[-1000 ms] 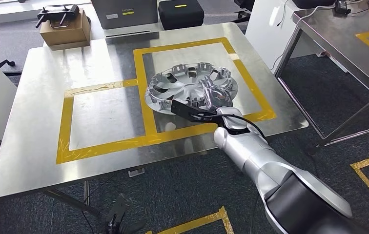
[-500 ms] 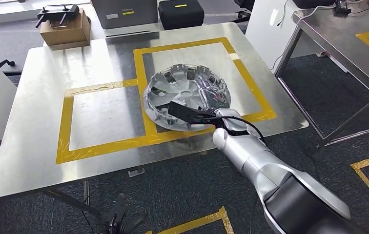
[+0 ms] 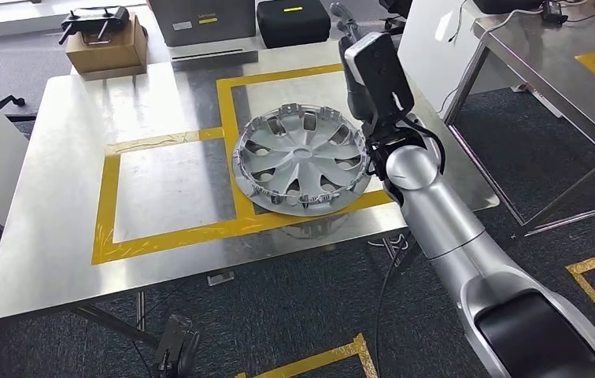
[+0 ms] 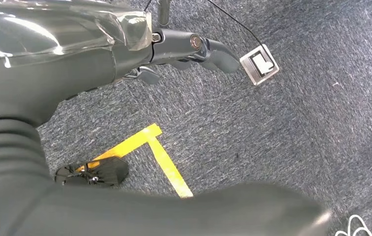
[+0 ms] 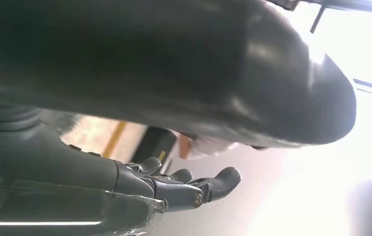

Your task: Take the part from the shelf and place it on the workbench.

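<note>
1. One silver spoked wheel cover lies flat on my brushed steel workbench, near its front edge, across the yellow tape lines.
2. My right hand is raised above the bench just beyond the cover, fingers apart, holding nothing.
3. My left hand hangs over grey carpet, fingers loosely spread, holding nothing.
4. Farther back, a brown cardboard box sits.
</note>
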